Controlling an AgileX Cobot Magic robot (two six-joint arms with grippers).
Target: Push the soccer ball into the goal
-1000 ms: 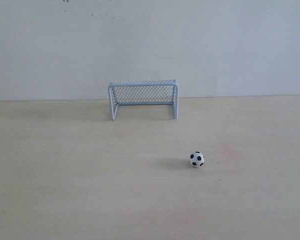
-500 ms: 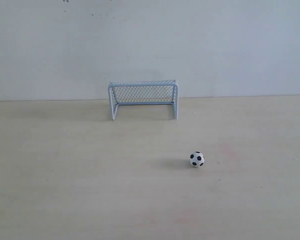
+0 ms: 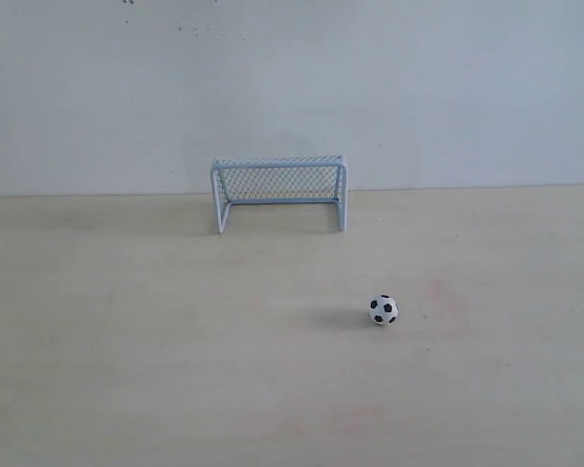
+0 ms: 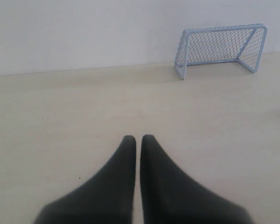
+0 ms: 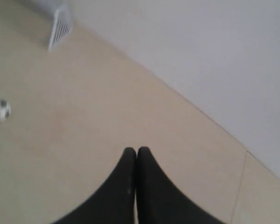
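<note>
The soccer ball, tiny, white with black patches, rests on the pale wooden table right of centre in the exterior view. The goal, pale blue-white frame with mesh netting, stands at the back against the wall with its mouth facing forward. Neither arm shows in the exterior view. My left gripper is shut with nothing in it; the goal lies well ahead of it. My right gripper is shut and empty too, with the ball far off to one side and the goal small in the distance.
A plain pale wall runs along the back of the table. In the right wrist view a table edge or seam shows near the gripper.
</note>
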